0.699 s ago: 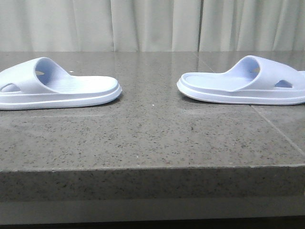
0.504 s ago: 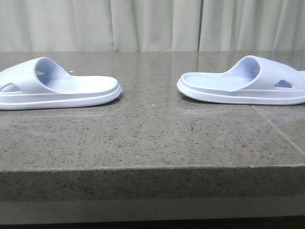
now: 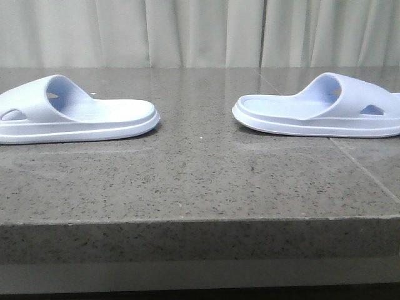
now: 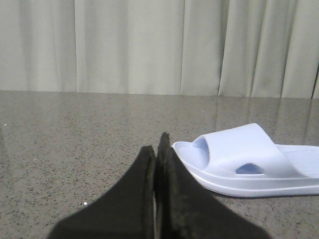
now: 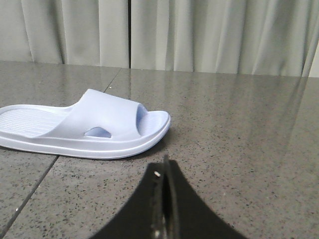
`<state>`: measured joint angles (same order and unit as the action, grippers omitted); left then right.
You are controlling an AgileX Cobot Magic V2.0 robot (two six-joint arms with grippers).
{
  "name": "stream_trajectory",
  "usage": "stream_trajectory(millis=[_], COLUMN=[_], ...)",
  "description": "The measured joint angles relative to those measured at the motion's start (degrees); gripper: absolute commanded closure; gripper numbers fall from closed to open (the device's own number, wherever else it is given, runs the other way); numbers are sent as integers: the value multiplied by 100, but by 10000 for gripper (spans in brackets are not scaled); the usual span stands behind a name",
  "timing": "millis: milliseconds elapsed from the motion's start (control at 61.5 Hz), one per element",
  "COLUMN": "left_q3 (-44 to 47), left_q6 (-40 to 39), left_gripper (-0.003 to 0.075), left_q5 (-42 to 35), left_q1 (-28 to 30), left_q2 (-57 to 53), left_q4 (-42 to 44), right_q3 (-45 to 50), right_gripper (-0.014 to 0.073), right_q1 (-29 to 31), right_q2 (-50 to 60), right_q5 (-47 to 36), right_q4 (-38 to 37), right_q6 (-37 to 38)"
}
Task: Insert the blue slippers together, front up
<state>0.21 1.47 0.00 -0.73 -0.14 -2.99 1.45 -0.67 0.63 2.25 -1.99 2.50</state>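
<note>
Nothing has moved since a moment ago: the two blue slippers [image 3: 75,112] [image 3: 322,106] lie well apart on the worktop [image 3: 200,181], heels facing, both arms' fingers [image 4: 157,199] [image 5: 163,209] pressed together and empty, so the task is not started.

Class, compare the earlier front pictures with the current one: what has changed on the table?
Nothing visibly changed. The left slipper and the right slipper lie flat and apart as before, heels toward each other, and no end effector has come into the front view.
</note>
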Motion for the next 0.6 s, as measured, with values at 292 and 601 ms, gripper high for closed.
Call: stream_trajectory(millis=[292,601], left_q3=[-21,-1203], left_q6=[0,0], left_gripper=[741,741], left_q5=[-48,696], left_q1=[0,0], left_q2=[0,0], left_q4=[0,-11], right_q3=[0,-785], right_gripper=[711,711], right_q1=[0,0], right_q2=[0,0], right_q5=[-10,685], right_q4=[0,0], right_q6=[0,0])
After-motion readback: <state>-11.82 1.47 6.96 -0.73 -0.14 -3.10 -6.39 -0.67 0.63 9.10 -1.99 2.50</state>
